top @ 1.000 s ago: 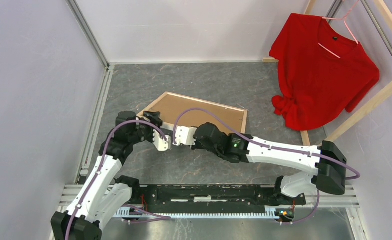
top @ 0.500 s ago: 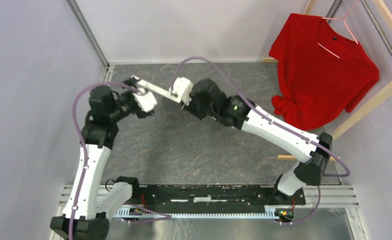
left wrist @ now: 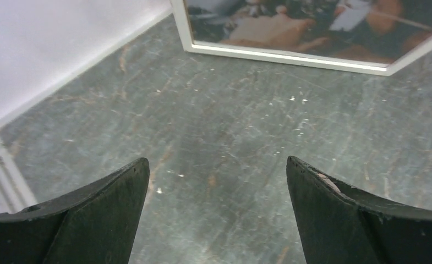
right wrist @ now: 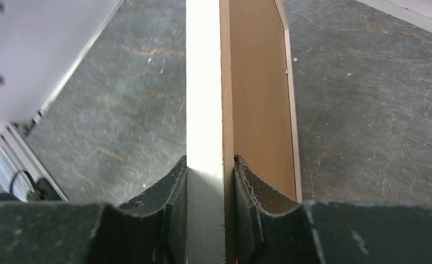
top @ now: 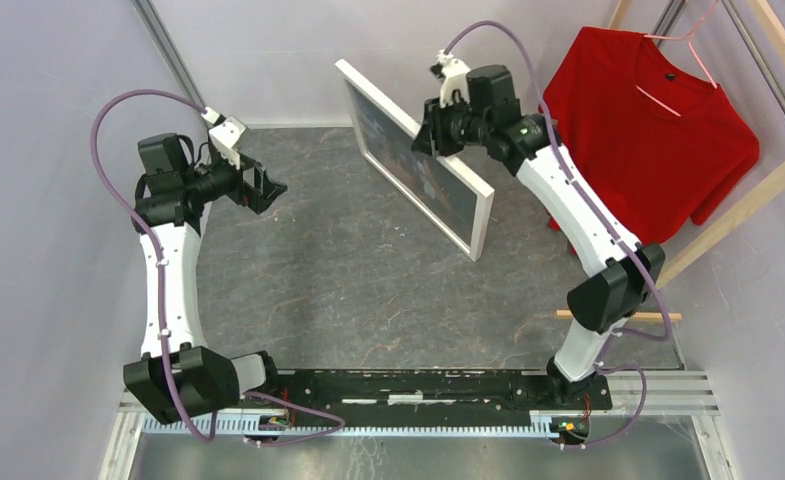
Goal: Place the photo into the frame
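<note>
Photo in dark and orange-red tones (top: 410,157) now shows in the white thin-railed frame (top: 478,225), raised on edge at upper centre.
You had it face down a second ago. The right gripper (right wrist: 211,165) pinches rail and brown hardboard back together. The left gripper (left wrist: 216,165) has let go, fingers wide, at upper left. The turning-over isn't done yet.

Robot test cell in a lab, as I see it from my end of the link

I run a left arm (top: 168,290) and a right arm (top: 568,200) bolted to a black rail (top: 418,385) at the edge of a grey marbled table (top: 368,290); plain pale panels (top: 48,150) on aluminium posts (top: 171,55) wall it in; purple cables (top: 128,97) loop loose; a red T-shirt (top: 648,150) hangs on a bare wooden rack (top: 738,210).
</note>
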Robot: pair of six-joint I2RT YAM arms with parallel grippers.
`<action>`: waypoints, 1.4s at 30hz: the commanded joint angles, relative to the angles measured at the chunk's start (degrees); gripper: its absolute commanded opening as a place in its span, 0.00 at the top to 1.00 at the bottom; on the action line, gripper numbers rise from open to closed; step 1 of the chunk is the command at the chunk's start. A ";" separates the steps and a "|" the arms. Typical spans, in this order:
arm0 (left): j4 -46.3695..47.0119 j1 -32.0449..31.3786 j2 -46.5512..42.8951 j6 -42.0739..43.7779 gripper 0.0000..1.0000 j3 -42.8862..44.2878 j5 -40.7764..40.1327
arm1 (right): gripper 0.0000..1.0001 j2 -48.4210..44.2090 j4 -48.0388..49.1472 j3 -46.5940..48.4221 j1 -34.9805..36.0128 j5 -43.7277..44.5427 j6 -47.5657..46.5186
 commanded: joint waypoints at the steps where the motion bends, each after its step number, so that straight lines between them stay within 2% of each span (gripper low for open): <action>1: 0.56 0.38 -3.09 -5.56 0.00 -3.86 5.73 | 0.84 6.01 4.72 5.45 -6.25 -11.65 12.16; 9: 2.19 0.47 -4.74 -5.94 0.00 -9.80 8.51 | 0.84 8.27 5.09 6.43 -19.95 -14.64 15.51; 15: 3.56 0.48 -4.37 -5.59 0.00 -12.74 9.97 | 0.84 6.55 3.71 3.05 -24.54 -15.19 13.53; 18: 4.28 0.50 -3.68 -4.66 0.00 -14.63 10.34 | 0.84 2.55 6.17 -5.11 -24.65 -15.12 12.68; 21: 2.66 0.50 -1.63 -1.30 0.00 -15.55 9.51 | 0.85 -4.51 16.98 -20.84 -24.66 -14.63 16.22; 28: -8.73 0.49 4.37 11.63 0.00 -13.47 7.08 | 0.86 -13.01 31.42 -41.74 -24.70 -15.34 21.28; 31: -10.49 0.49 4.87 14.44 0.00 -13.98 5.57 | 0.87 -14.85 37.60 -49.64 -24.66 -17.00 24.09; 37: -13.18 0.47 5.32 18.60 0.00 -15.77 4.43 | 0.85 -18.42 57.49 -68.63 -23.62 -19.38 31.64; 42: -14.06 0.47 6.93 19.43 0.00 -17.50 4.16 | 0.82 -16.76 64.05 -75.91 -20.07 -17.23 31.61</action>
